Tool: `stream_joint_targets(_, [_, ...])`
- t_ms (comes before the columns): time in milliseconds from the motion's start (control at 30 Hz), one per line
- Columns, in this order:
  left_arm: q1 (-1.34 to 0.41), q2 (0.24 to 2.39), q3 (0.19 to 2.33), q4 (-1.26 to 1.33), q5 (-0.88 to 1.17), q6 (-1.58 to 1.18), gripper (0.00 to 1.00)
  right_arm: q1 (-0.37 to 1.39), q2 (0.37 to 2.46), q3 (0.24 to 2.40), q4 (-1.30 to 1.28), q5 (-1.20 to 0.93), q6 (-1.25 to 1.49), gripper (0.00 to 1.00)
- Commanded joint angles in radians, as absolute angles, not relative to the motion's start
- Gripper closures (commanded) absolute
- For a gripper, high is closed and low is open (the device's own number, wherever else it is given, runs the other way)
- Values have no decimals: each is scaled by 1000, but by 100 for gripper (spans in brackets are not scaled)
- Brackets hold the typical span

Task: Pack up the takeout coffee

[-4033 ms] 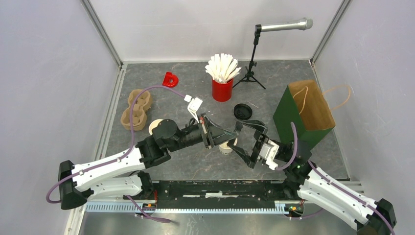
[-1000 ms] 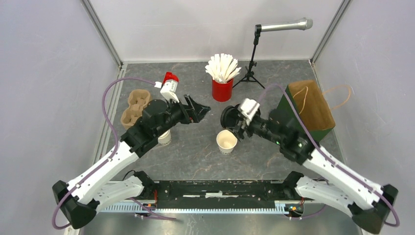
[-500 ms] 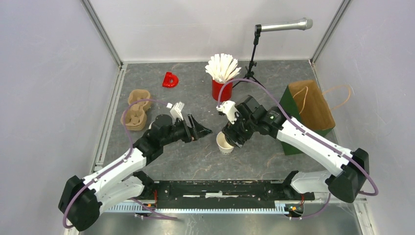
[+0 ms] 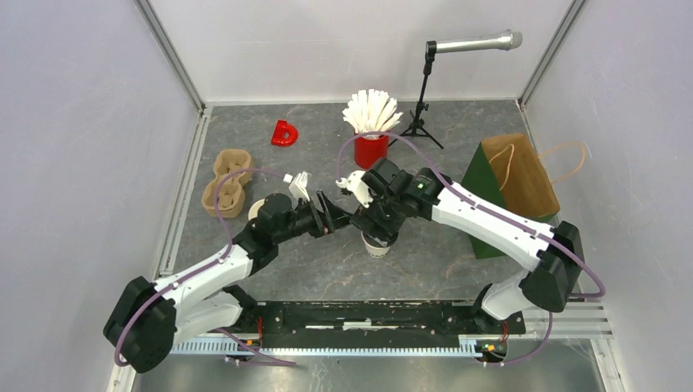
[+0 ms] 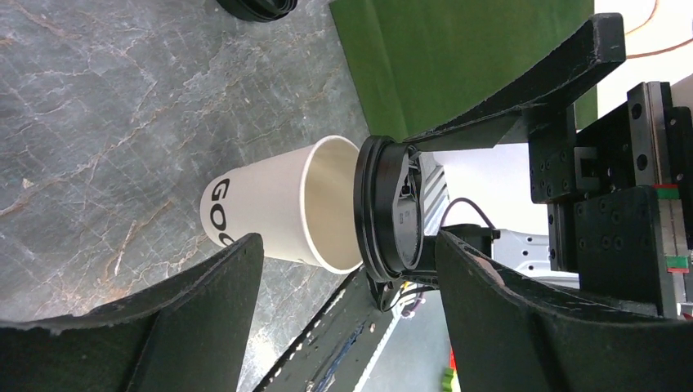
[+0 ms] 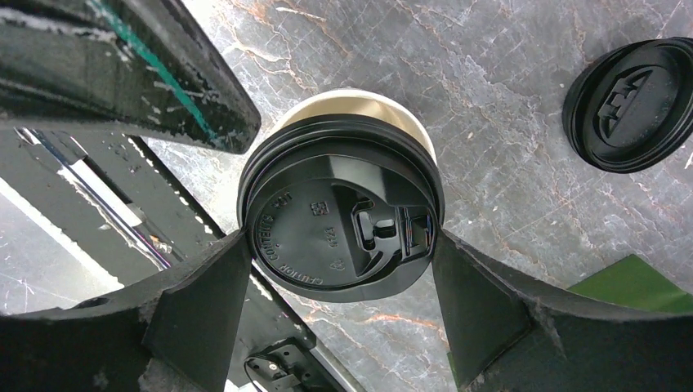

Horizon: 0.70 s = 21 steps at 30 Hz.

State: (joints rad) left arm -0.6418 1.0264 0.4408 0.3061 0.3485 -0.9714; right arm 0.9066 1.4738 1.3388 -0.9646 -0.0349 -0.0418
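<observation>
A white paper cup (image 4: 377, 245) stands open-topped on the table's middle. My right gripper (image 4: 377, 222) hangs right over it, shut on a round black lid (image 6: 339, 220) that hovers just above the cup's cream rim (image 6: 351, 102). From the side, the lid (image 5: 388, 208) is close to the cup (image 5: 270, 212) and a little tilted. My left gripper (image 5: 350, 245) is open just left of this cup (image 4: 335, 219), touching nothing. A second white cup (image 4: 260, 209) peeks out behind the left arm. Another black lid (image 6: 633, 102) lies flat on the table.
A brown pulp carrier (image 4: 227, 186) lies at the left. A red cup of white sticks (image 4: 371, 131) and a microphone stand (image 4: 421, 98) are at the back. A green paper bag (image 4: 507, 192) stands at the right. A red D-shaped piece (image 4: 284, 133) lies at the back left.
My right gripper has come down and now holds the black lid over the cup. The left gripper has come down beside the cup.
</observation>
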Motion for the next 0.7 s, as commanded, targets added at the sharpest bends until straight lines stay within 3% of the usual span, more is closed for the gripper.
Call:
stream_joint_targets(0, [-631,1032,419,377,347,-1001,18,920,1509,1406,-997,10,-22,16])
stream_joint_targets(667, [-626,1069,383,421,344,-1005,19,929,1598,1450,-1014,31,-34,14])
